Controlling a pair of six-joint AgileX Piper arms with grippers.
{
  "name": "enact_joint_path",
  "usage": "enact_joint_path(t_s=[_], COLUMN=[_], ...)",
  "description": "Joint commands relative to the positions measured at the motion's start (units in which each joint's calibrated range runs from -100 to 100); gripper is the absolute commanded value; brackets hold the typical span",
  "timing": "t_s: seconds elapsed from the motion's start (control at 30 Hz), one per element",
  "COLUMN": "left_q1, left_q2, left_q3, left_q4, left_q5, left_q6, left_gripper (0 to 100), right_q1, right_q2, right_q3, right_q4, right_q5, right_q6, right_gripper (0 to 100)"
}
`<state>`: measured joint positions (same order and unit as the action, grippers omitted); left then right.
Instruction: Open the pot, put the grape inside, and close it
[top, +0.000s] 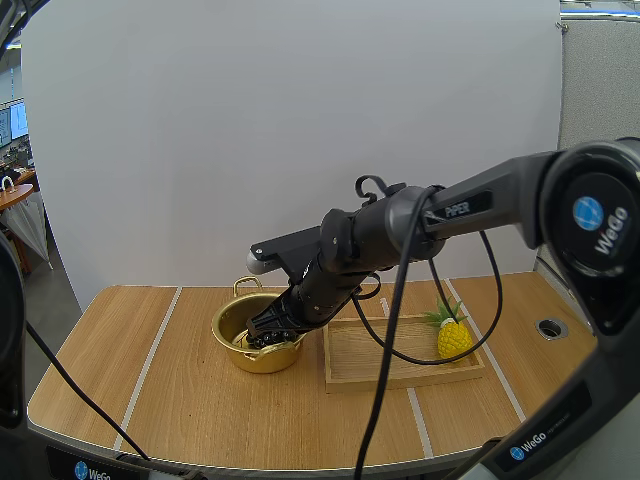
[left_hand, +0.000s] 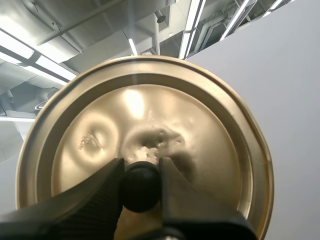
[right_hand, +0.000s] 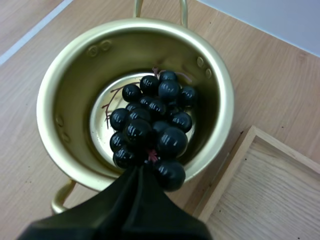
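A gold pot (top: 258, 340) stands open on the table, left of the wooden tray (top: 400, 352). My right gripper (top: 268, 335) reaches down into the pot mouth, shut on a bunch of dark grapes (right_hand: 152, 127) by its stem, and the grapes hang inside the pot (right_hand: 135, 100) just above its bottom. My left gripper (left_hand: 141, 187) is shut on the black knob (left_hand: 141, 185) of the gold lid (left_hand: 145, 135), holding it up away from the table with its top face toward the camera.
A small yellow toy pineapple (top: 453, 335) stands at the right end of the wooden tray (right_hand: 270, 190). Bare table lies left of and in front of the pot. A round hole (top: 551, 327) sits near the table's right edge.
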<state>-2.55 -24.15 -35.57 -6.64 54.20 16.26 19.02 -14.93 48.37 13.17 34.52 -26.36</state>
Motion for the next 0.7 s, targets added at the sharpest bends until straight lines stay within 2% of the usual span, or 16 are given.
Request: enact_joint_path(t_s=[0.0, 0.67], left_q1=[-0.12, -0.12], left_q2=[-0.46, -0.46], left_q3=[-0.52, -0.52], left_q4=[0.25, 0.25], left_q5=[-2.68, -2.68], left_q6=[-0.44, -0.44], left_gripper=[0, 0], right_q1=[-0.10, -0.10], right_q2=[1.81, 17.91], right_q3=[-0.47, -11.13], right_q4=[0.25, 0.25], right_q5=[-4.26, -8.36], right_q6=[-0.86, -1.17], right_gripper=[0, 0])
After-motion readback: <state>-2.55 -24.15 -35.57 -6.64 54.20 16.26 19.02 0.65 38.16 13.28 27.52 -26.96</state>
